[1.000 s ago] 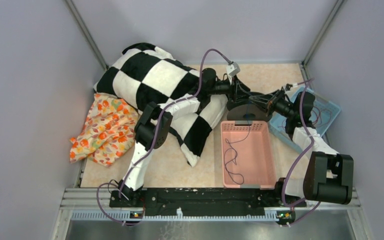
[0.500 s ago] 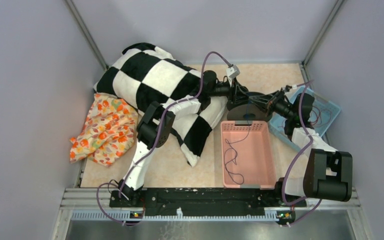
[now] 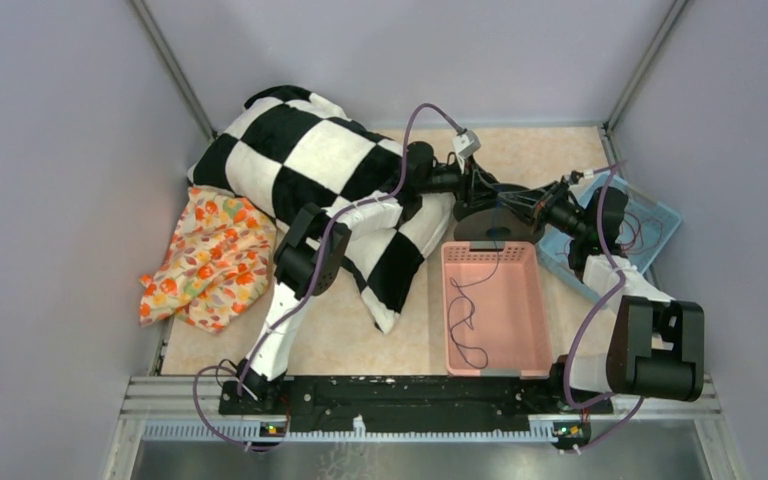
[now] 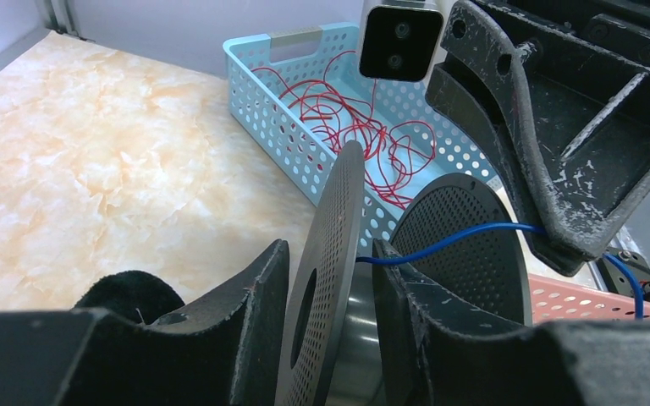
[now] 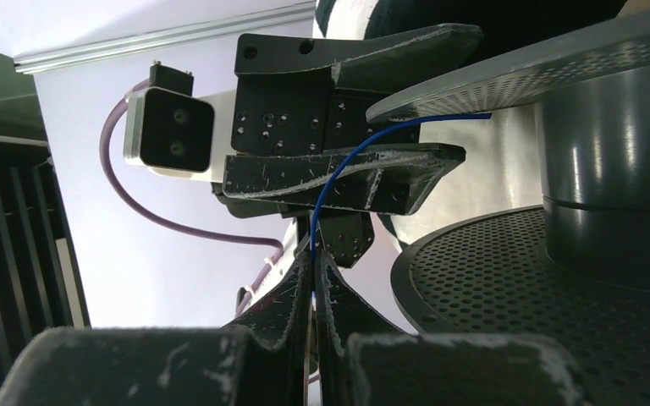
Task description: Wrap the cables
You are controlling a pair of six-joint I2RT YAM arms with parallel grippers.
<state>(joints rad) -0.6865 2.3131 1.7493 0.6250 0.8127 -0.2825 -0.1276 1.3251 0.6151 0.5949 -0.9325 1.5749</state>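
The cable is a thin blue wire. Its loose end lies looped in the pink basket (image 3: 538, 300), shown in the top view (image 3: 470, 322), and it runs up to a black perforated spool (image 3: 495, 222) behind the basket. My left gripper (image 3: 475, 187) is part open around the spool's upright flange (image 4: 332, 222), one finger on each side. My right gripper (image 5: 313, 255) is shut on the cable (image 5: 326, 190) right beside the spool, with the wire curving from its fingertips to the spool's upright flange. The cable also shows in the left wrist view (image 4: 457, 239).
A light blue basket (image 3: 663, 216) holding tangled red wire (image 4: 347, 127) stands at the right rear. A black-and-white checked cushion (image 3: 310, 160) and a flowered cloth (image 3: 210, 255) lie at the left, under and beside my left arm.
The arms have barely moved: the left gripper sank a little, the right one stayed in place. The left gripper closed a little; the right grip and the cable in the basket look the same.
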